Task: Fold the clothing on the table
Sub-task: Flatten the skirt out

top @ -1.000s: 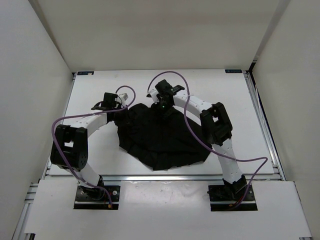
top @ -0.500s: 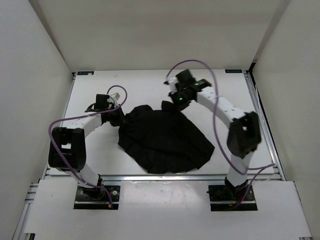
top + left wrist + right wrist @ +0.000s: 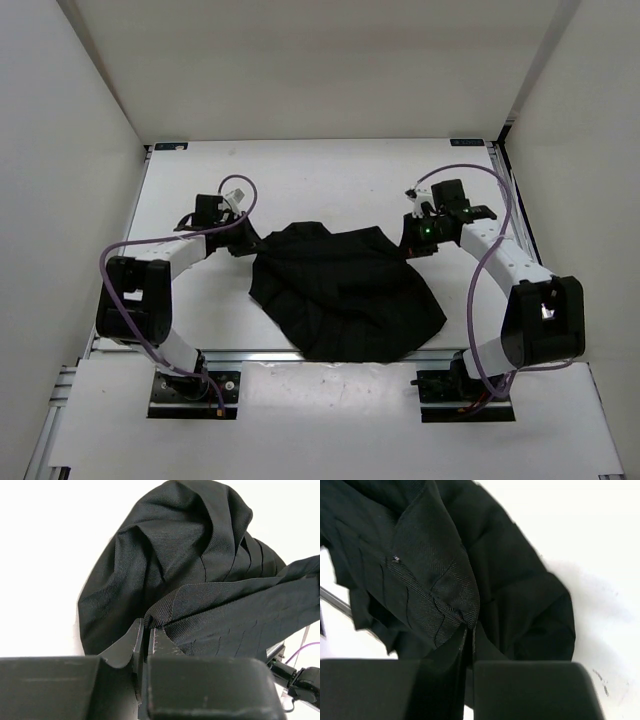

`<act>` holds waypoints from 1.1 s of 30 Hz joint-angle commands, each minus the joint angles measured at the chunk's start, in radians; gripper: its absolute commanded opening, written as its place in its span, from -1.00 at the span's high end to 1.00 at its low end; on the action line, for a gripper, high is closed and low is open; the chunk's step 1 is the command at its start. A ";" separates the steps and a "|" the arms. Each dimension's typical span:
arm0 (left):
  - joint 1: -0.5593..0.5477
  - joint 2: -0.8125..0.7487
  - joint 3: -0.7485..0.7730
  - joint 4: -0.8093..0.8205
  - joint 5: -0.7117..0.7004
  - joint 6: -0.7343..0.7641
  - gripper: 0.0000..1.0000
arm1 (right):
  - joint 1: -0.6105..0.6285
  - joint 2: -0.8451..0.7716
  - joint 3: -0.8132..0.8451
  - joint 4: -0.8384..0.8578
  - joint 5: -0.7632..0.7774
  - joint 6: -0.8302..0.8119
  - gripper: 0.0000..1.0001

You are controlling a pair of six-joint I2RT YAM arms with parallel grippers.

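Evidently the left gripper (image 3: 145, 634) is clenched on a band edge of the clothing (image 3: 340, 290); the right gripper (image 3: 470, 631) likewise pinches its fabric.

Garment (image 3: 345, 290): one. Table (image 3: 300, 175): one. Pincers: two, left pincer (image 3: 146, 635), right pincer (image 3: 470, 632). Purple cables (image 3: 459, 168): two.
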 commanded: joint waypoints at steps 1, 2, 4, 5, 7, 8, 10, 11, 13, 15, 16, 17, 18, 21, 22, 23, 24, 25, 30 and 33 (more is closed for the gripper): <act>-0.011 0.031 0.065 0.009 -0.005 0.001 1.00 | -0.043 -0.022 0.037 0.081 -0.061 0.050 1.00; -0.025 0.045 0.120 -0.031 -0.021 0.012 1.00 | -0.039 0.011 0.078 0.081 -0.052 0.042 0.99; -0.060 0.161 0.242 -0.120 -0.085 0.035 1.00 | -0.035 0.088 0.165 0.076 0.015 0.040 0.99; -0.068 0.232 0.340 -0.171 -0.093 0.035 1.00 | -0.032 0.147 0.243 0.066 0.083 0.042 0.99; -0.077 0.330 0.523 -0.228 -0.072 0.033 1.00 | -0.032 0.276 0.399 0.049 0.173 0.054 1.00; -0.077 0.358 0.653 -0.251 -0.046 0.019 1.00 | -0.040 0.306 0.519 0.035 0.231 0.062 1.00; -0.076 0.433 0.855 -0.268 -0.018 -0.013 1.00 | -0.038 0.370 0.705 0.023 0.316 0.068 1.00; -0.076 0.443 0.989 -0.269 -0.013 -0.036 1.00 | -0.045 0.402 0.821 0.015 0.353 0.054 1.00; -0.051 0.428 1.086 -0.204 0.039 -0.100 1.00 | -0.035 0.424 0.963 0.029 0.425 0.051 1.00; -0.011 0.391 1.107 -0.025 0.139 -0.264 1.00 | -0.031 0.404 1.066 0.062 0.480 0.047 1.00; 0.010 0.365 1.099 0.048 0.209 -0.295 1.00 | -0.032 0.374 1.067 0.075 0.487 0.043 1.00; 0.024 0.337 1.076 0.068 0.234 -0.330 1.00 | -0.031 0.354 1.057 0.107 0.479 0.040 1.00; 0.038 0.320 1.072 0.068 0.251 -0.329 1.00 | -0.026 0.306 0.991 0.154 0.470 0.033 1.00; 0.065 0.253 0.960 0.016 0.254 -0.281 1.00 | -0.026 0.162 0.757 0.236 0.400 0.042 1.00; 0.072 0.218 0.909 0.024 0.277 -0.275 1.00 | -0.029 0.121 0.656 0.239 0.366 0.062 1.00; 0.072 0.175 0.795 0.031 0.292 -0.283 1.00 | -0.031 0.099 0.594 0.236 0.325 0.065 1.00; 0.072 0.147 0.651 0.071 0.301 -0.297 1.00 | -0.034 0.050 0.493 0.219 0.307 0.077 0.99; 0.069 0.093 0.568 0.112 0.316 -0.316 0.99 | -0.022 -0.003 0.386 0.207 0.298 0.083 0.99; 0.004 -0.221 -0.188 0.186 0.327 -0.334 0.44 | 0.024 -0.278 -0.027 -0.020 0.246 0.224 0.38; -0.069 -0.381 -0.364 0.114 0.324 -0.356 0.30 | 0.015 -0.473 -0.121 -0.144 0.205 0.321 0.12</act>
